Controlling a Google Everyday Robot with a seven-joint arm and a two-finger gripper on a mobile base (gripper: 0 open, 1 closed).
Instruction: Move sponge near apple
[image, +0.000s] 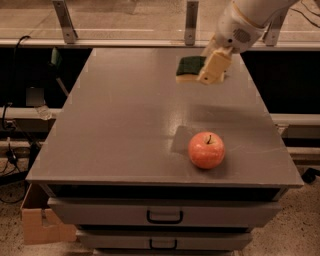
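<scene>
The sponge, dark green on top with pale yellow foam below, hangs above the far right part of the grey table. My gripper comes in from the upper right and is shut on the sponge's right end, with its beige fingers beside the sponge. The red-orange apple with a short dark stem stands near the table's front right, well in front of the sponge and apart from it.
The table has drawers in its front. A railing with metal posts runs along the back. A cardboard box sits on the floor at the lower left. The small black wrapper is hidden behind the gripper.
</scene>
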